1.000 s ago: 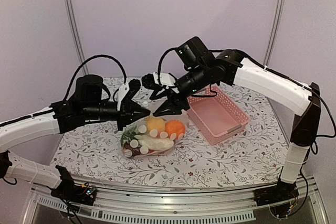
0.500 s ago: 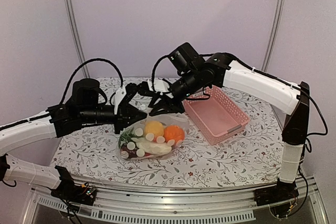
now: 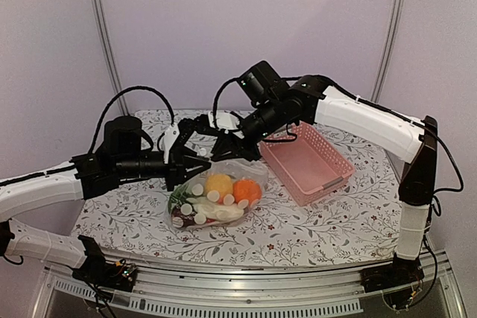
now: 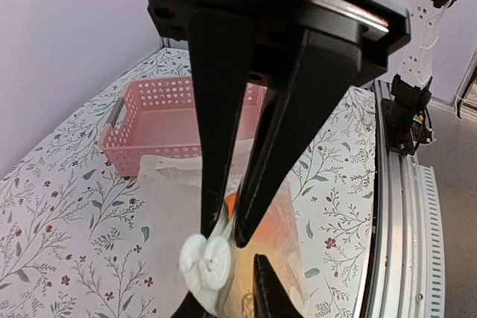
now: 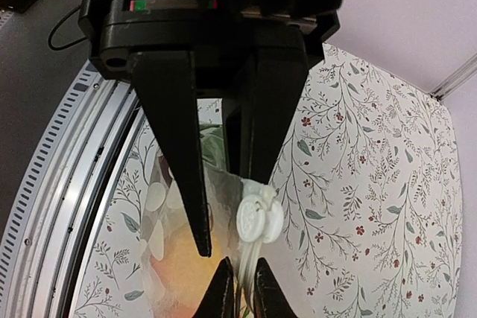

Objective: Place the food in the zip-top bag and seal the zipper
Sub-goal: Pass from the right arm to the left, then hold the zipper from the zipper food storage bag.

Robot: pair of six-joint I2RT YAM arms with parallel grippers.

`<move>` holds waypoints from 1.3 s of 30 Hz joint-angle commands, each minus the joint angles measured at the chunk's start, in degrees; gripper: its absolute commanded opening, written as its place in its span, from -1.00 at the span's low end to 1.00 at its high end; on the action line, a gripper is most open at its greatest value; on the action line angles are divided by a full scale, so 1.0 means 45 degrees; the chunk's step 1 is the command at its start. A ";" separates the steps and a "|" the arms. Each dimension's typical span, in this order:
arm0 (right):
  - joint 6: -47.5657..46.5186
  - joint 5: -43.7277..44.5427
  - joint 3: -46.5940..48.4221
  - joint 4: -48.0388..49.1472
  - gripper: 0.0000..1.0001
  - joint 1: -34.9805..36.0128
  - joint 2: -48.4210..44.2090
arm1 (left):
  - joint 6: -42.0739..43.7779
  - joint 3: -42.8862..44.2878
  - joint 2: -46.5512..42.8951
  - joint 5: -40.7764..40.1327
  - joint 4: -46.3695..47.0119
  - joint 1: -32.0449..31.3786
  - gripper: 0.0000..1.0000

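Left end effector (image 4: 227,234) and right end effector (image 5: 227,214) sit nearly closed around the bag (image 3: 250,169) mouth, grip unclear; squeezing squarely would likely seal best.

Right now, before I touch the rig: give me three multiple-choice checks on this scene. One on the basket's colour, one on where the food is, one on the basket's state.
1. What colour is the basket?
A. blue
B. pink
C. green

2. Where is the food?
A. in the basket
B. scattered outside both containers
C. inside the zip-top bag

3. What state is the basket in?
A. upright and empty
B. upright and full of food
C. flipped upside down

Answers:
1. B, its lattice walls and floor are pink in the top view.
2. C, the coloured pieces all lie under the clear film.
3. A, its bare floor shows, with the open side up.
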 commanded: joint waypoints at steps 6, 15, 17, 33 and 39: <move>0.0218 -0.0074 0.0257 -0.0163 -0.80 -0.0005 0.0312 | -0.0515 -0.0052 0.0451 0.0493 0.1157 -0.0122 -0.81; 0.0315 -0.0861 0.0274 -0.0214 -0.25 -0.0005 0.0114 | -0.0537 -0.0190 0.0265 0.0560 0.0968 -0.0102 -0.95; 0.0420 -0.1274 0.0317 -0.0235 -0.13 -0.0005 0.0092 | -0.0502 -0.0252 0.0153 0.0553 0.0944 -0.0105 -0.95; 0.1519 -0.2602 0.1259 -0.0347 -0.46 -0.0005 0.0864 | 0.0066 -0.0245 0.0046 0.0602 0.0531 -0.0149 -0.96; 0.1676 -0.2184 0.1246 -0.0228 -0.59 -0.0005 0.0921 | 0.0098 -0.0303 -0.0007 0.0519 0.0512 -0.0153 -0.96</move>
